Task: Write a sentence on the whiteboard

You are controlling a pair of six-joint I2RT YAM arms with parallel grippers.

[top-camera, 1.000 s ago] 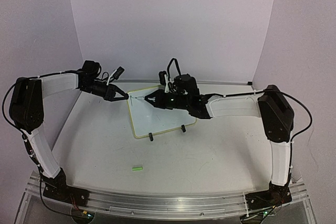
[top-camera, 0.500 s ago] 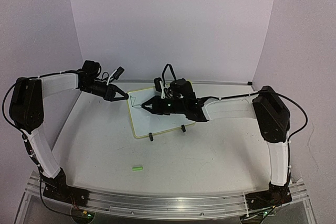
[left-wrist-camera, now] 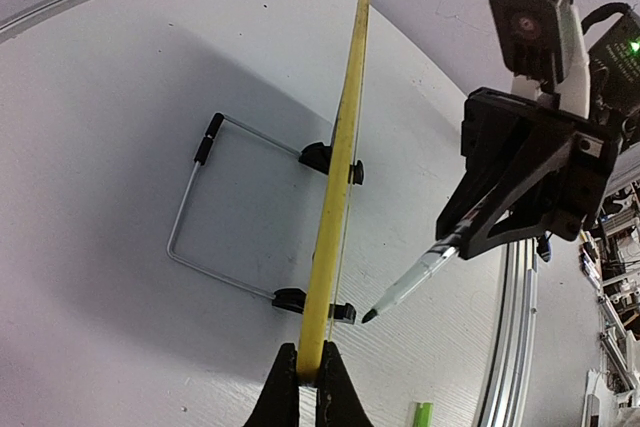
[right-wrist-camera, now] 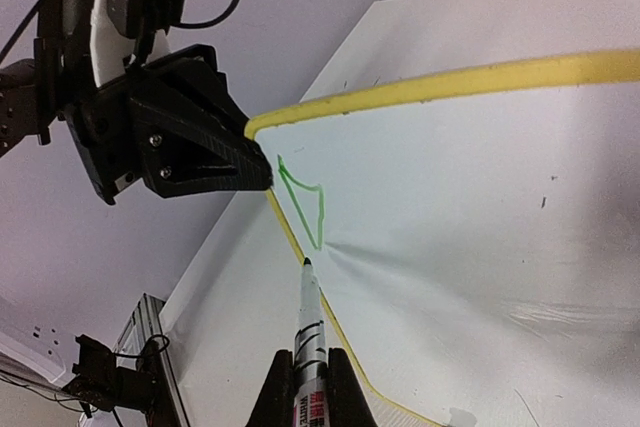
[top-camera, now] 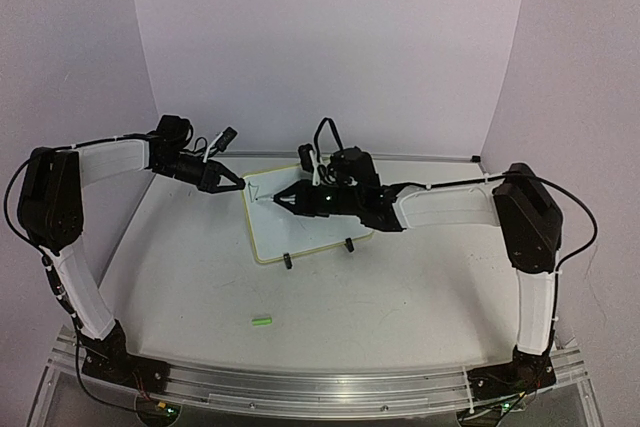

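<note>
The whiteboard (top-camera: 310, 227) stands tilted on two black feet; its yellow frame shows edge-on in the left wrist view (left-wrist-camera: 345, 157). My left gripper (top-camera: 236, 185) is shut on the board's top left corner, fingers (left-wrist-camera: 283, 392) pinching the frame. My right gripper (top-camera: 287, 197) is shut on a whiteboard marker (right-wrist-camera: 311, 332). The marker's tip hangs near the board's left edge, a small gap off the face in the left wrist view (left-wrist-camera: 420, 272). The writing is one small green triangular scrawl (right-wrist-camera: 305, 202) by the corner, no readable words.
A green marker cap (top-camera: 262, 321) lies on the table in front of the board, also in the left wrist view (left-wrist-camera: 420, 414). The board's wire stand (left-wrist-camera: 200, 202) reaches out behind it. Pale walls close the back and sides.
My right gripper with the marker dipped down and left over the board, then came back up a little. The left arm and the board have not moved.
</note>
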